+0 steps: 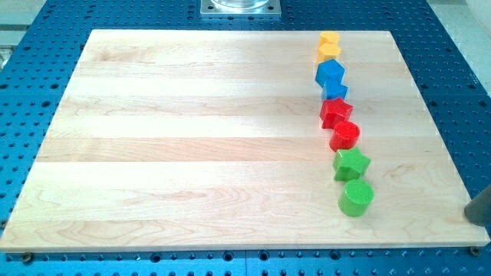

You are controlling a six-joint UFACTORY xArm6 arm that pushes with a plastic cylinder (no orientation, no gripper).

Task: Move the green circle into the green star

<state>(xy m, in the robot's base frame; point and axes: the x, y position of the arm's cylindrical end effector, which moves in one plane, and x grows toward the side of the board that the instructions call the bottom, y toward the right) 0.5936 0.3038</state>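
The green circle (356, 197) sits on the wooden board (192, 138) near the view's lower right. The green star (351, 163) lies just above it; the two look close or barely touching. They end a column of blocks running up the view's right side. A dark rod end shows at the view's right edge, with my tip (471, 218) just off the board's right edge. It is far to the right of the green circle, at about the same height, and touches no block.
Above the green star the column continues with a red circle (344, 136), a red star (335, 112), two blue blocks (331, 77) and two yellow blocks (328, 46). The board rests on a blue perforated table (445, 46). A metal mount (240, 7) sits at the top.
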